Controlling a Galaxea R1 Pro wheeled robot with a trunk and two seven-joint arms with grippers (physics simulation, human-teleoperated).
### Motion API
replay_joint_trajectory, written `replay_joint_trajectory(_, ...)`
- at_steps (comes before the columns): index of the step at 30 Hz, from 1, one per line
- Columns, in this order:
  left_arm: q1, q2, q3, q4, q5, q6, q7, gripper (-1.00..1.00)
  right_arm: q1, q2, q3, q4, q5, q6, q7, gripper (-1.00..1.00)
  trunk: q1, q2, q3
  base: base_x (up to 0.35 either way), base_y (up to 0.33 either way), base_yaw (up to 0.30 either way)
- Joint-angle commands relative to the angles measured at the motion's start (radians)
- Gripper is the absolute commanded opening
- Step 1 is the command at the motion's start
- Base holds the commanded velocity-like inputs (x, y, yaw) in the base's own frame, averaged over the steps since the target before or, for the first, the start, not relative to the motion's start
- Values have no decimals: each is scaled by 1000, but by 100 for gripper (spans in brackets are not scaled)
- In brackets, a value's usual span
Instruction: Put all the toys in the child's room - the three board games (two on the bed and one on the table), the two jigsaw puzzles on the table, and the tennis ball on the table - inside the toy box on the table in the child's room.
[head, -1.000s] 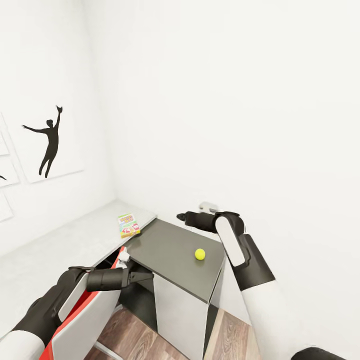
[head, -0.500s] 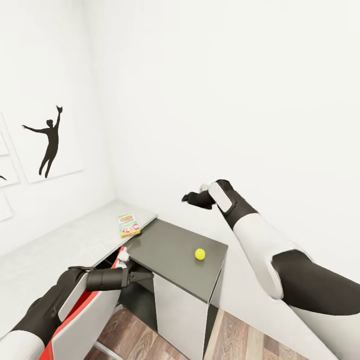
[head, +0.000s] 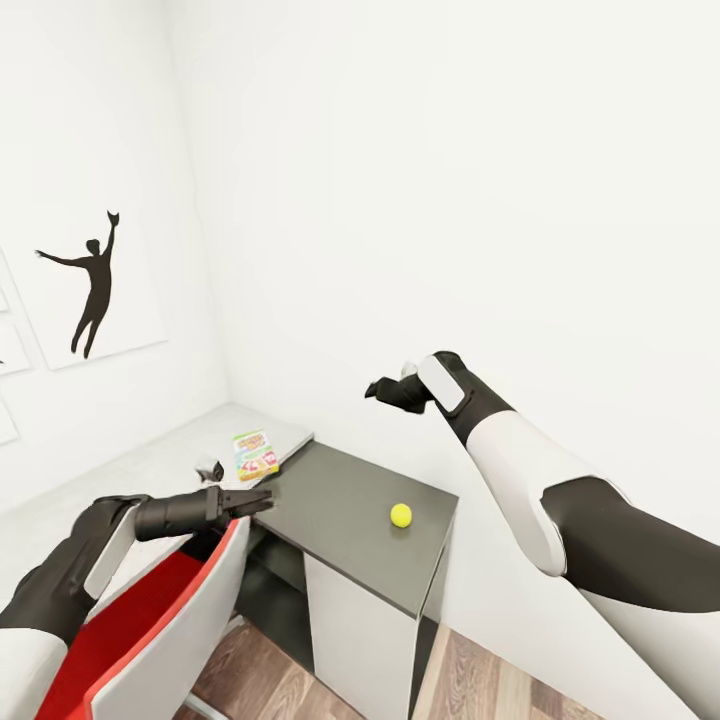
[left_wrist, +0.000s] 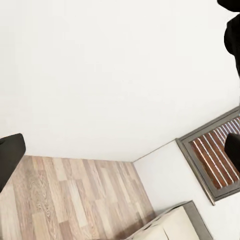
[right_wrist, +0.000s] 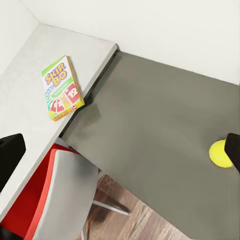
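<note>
One board game, the orange-green Skip-Bo box (head: 256, 455) (right_wrist: 61, 87), lies flat on the white top of the table (head: 150, 470) near the corner. The tennis ball (head: 401, 515) (right_wrist: 220, 153) rests on the table's dark grey section (head: 335, 490), close to its outer edge. My left gripper (head: 258, 498) (left_wrist: 120, 155) hangs open and empty above the chair, just short of the grey section's edge. My right gripper (head: 374, 389) (right_wrist: 120, 152) is open and empty, high above the grey section, by the wall. The toy box, jigsaw puzzles and bed are out of view.
A chair with a white shell and red seat (head: 160, 620) (right_wrist: 60, 200) is tucked under the table at lower left. White walls close the corner behind the table; one carries a dancer silhouette picture (head: 95, 285). Wood floor (head: 470, 680) lies below.
My right arm rose from just above the grey section to well above it. My left gripper lifted and drew back left over the chair. The view shifted slightly.
</note>
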Motion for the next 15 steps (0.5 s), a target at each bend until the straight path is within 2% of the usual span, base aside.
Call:
replay_joint_trajectory(1, -20, 14, 17, -5, 5, 22, -2, 100, 1, 0, 4, -7, -9, 1, -9, 100, 1, -1, -1, 157, 0, 0)
replay_joint_trajectory(4, -64, 35, 49, -10, 5, 42, -2, 100, 3, 0, 4, -14, -9, 1, -8, 100, 1, -1, -1, 102, 0, 0)
replay_joint_trajectory(9, -120, 46, 65, 8, 5, 50, 6, 100, 4, 0, 5, -17, -11, 0, -8, 100, 1, -1, -1, 30, 0, 19)
replay_joint_trajectory(12, -152, 48, 71, 46, 4, 51, 10, 100, 4, 0, 6, -18, -12, -10, -8, 100, 1, -1, -1, 7, 0, 121)
replay_joint_trajectory(15, -192, 48, 80, 126, 4, 47, 16, 100, 4, 0, 6, -18, -12, -19, -8, 100, 1, -1, -1, 3, 0, 217)
